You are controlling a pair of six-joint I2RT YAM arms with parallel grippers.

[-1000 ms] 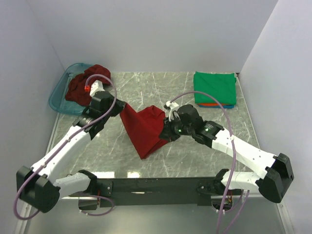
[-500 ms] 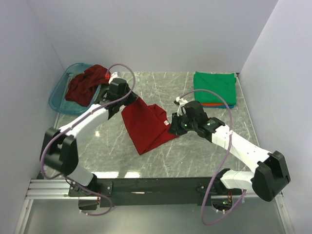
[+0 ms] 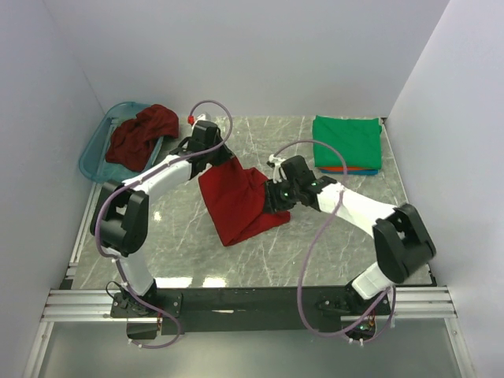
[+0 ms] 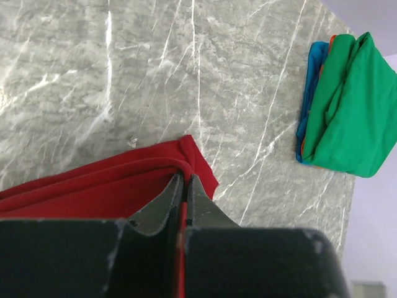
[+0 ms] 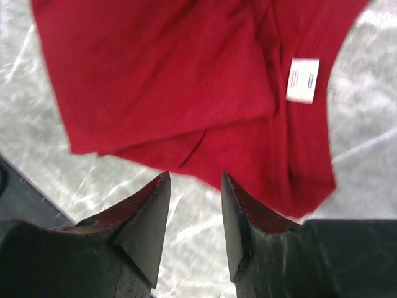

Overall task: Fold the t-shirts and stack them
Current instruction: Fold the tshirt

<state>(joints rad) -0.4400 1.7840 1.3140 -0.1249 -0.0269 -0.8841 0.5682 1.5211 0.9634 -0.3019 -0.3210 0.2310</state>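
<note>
A bright red t-shirt (image 3: 239, 201) lies crumpled on the marble table's middle. My left gripper (image 3: 223, 163) is shut on its far left corner; the left wrist view shows the red hem (image 4: 155, 164) pinched between the shut jaws (image 4: 180, 181). My right gripper (image 3: 273, 198) is open and empty at the shirt's right edge; the right wrist view shows the red cloth (image 5: 186, 81) with a white label (image 5: 303, 80) just beyond the open fingers (image 5: 194, 180). A darker maroon t-shirt (image 3: 142, 135) hangs out of the teal basket. A folded green t-shirt (image 3: 347, 142) tops a stack over orange-red and blue ones.
The teal plastic basket (image 3: 95, 150) stands at the far left corner. The folded stack (image 4: 338, 105) sits at the far right near the side wall. White walls close in the table on three sides.
My left gripper has carried the red shirt's corner toward the far side and right. My right gripper has let go of the shirt and now stands open at its right edge.
</note>
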